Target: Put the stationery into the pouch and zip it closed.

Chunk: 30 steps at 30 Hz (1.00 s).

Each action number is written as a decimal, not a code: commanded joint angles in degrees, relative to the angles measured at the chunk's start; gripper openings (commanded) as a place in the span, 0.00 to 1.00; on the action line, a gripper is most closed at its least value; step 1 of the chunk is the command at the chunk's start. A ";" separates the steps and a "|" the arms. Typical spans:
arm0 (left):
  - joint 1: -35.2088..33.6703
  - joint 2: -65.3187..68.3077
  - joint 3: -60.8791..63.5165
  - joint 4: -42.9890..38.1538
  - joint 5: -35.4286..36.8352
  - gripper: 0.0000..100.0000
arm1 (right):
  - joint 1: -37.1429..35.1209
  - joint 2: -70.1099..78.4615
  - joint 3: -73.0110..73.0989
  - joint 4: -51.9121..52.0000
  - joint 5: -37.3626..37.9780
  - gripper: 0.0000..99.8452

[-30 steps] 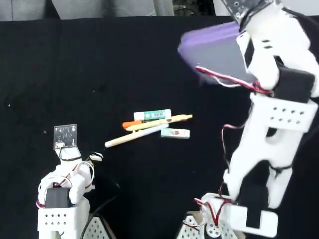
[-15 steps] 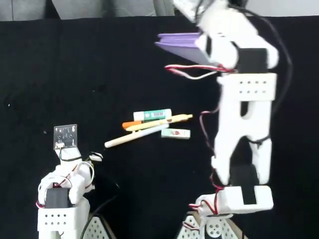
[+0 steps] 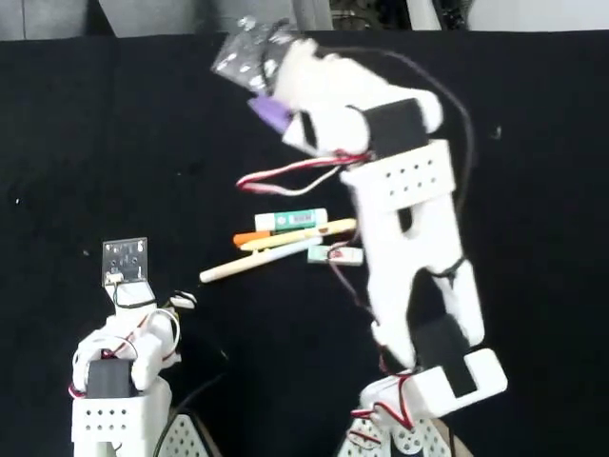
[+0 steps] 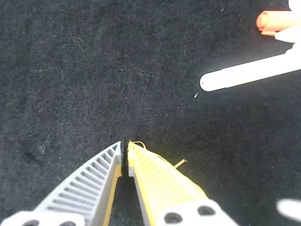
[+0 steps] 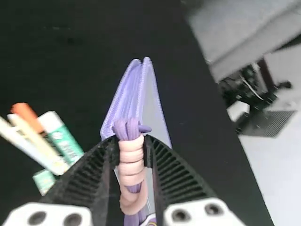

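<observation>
While the right arm [image 3: 409,219] stands tall from its base at the near edge and leans across the black table [image 3: 95,143] toward the far middle, its right gripper [image 5: 130,141] is clamped on a purple pouch [image 5: 141,94]. The fingers pinch the pouch at one end, where a pinkish cord [image 5: 131,160] is bunched between them. The pouch is held up off the table, seen edge-on, with its long axis running straight out from the fingers. The left arm [image 3: 124,367] sits folded low at the near left corner. Its left gripper [image 4: 124,150] has its tips pressed together, holding nothing, just above the cloth.

On the table between the arms lies the stationery in a loose cluster: a white pen [image 3: 257,260] slanting toward the left arm, a yellow pen [image 3: 304,233] beside it, an orange marker [image 3: 249,237], a green-and-white tube [image 3: 290,219] and a small green eraser [image 3: 338,254]. The raised right arm crosses over the right end of this cluster and partly covers the eraser.
</observation>
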 commanded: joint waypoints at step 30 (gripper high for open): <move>0.04 -0.18 1.19 -1.14 0.00 0.04 | -2.99 -1.10 -3.21 -33.14 -35.52 0.01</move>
